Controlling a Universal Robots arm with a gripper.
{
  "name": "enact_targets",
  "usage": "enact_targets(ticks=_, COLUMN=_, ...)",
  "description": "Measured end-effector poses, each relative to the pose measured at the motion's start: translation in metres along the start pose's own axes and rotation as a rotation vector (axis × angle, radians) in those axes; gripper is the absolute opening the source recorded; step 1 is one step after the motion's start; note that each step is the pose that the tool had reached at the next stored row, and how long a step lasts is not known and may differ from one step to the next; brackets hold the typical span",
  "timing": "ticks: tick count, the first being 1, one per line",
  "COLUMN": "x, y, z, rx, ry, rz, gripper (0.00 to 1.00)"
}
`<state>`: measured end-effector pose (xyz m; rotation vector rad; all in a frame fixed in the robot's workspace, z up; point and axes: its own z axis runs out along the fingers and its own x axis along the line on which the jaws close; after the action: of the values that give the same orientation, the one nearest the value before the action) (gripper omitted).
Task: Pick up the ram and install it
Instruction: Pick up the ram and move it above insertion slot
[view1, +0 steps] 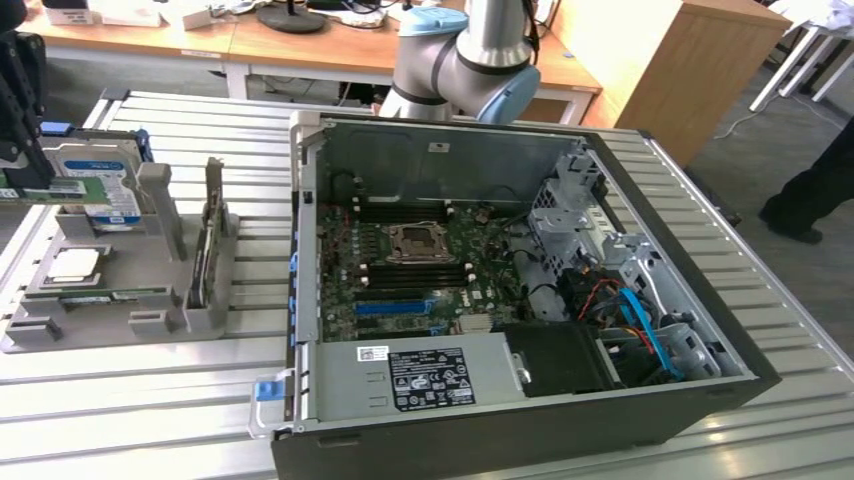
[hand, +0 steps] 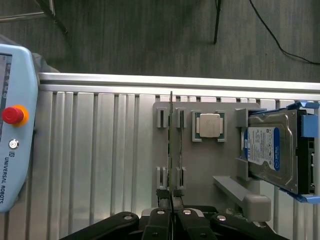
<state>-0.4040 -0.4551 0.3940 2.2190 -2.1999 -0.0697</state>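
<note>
- The ram (view1: 47, 189), a long, narrow, flat green circuit-board stick, lies level in the air at the exterior view's left edge. It hangs above the grey plastic tray (view1: 80, 335) and in front of the hard drive.
- In the wrist view the ram (hand: 171, 150) shows edge-on as one thin dark line over the tray's (hand: 200, 165) slotted holders, just beside the processor chip.
- The black fingers (hand: 159, 217) are pressed together on the middle of the ram, with no gap between them apart from the stick itself.
- One thin green strip (view1: 114, 296) lies in the tray's slot nearer the processor chip; I cannot tell whether it is another stick.
- One silver blue-labelled hard drive (view1: 114, 165) (hand: 270, 150) stands in the tray.
- One square silver processor chip (view1: 74, 265) (hand: 209, 125) sits there.
- One dark expansion card (view1: 207, 245) stands upright.
- One open black computer case (view1: 467, 455) rests on the ribbed aluminium bench (view1: 160, 400), well apart from the ram.
- One pale blue teach pendant (hand: 15, 125) has a red button.
</note>
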Motion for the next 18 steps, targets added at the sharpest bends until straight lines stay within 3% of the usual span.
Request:
enact_targets(ticks=8, x=0.0, y=-0.004, z=-0.0003, rx=-0.0002, ry=0.0001, rz=0.0, gripper=0.12)
enact_targets(ticks=18, x=0.0, y=-0.0223, z=-0.001, rx=0.0, ry=0.0, rz=0.0, gripper=0.12)
